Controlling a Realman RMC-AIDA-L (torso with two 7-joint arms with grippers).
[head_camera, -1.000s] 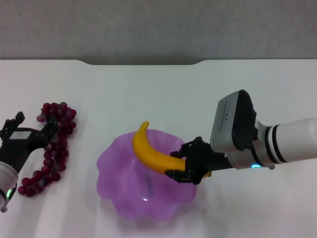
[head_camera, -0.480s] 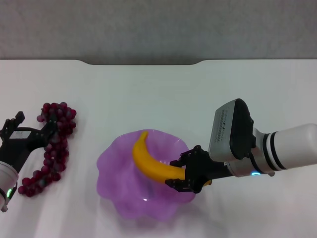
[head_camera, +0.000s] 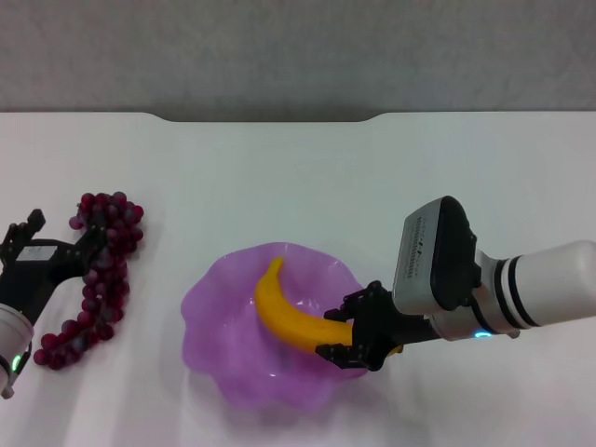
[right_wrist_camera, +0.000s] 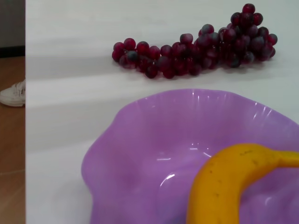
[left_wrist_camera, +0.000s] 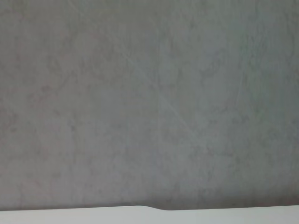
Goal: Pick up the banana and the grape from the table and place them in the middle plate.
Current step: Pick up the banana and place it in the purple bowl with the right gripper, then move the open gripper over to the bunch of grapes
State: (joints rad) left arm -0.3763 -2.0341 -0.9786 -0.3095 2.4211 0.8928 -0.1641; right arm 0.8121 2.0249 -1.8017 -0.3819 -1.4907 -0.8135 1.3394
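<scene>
Our right claw (head_camera: pixel 358 340) is closed on the blunt end of the banana (head_camera: pixel 284 312), at the right rim of the middle plate (head_camera: pixel 209 312). We judge the end grip is chosen so the free length can reach over the rim and into the bowl while the claw's fingers reach in over the scalloped edge. In the head view the banana's long axis runs from the claw back toward the far left, its free tip pointing to the plate's far side, its curve bowing toward the plate floor. From the right wrist view the fruit sits low inside the purple wall; whether it touches the floor we cannot tell. We take it that the release is close.

Further out, the grape (head_camera: pixel 98 275) lies on the bench (head_camera: pixel 298 177) well to the left of the plate, its long axis running near to far, the fuller end farthest from us. Our left claw (head_camera: pixel 51 251) sits at the grape's near left side with fingers spread apart, gripping nothing, likely placed there ready for its own pick. The left wrist view shows only a grey wall and the bench edge.
</scene>
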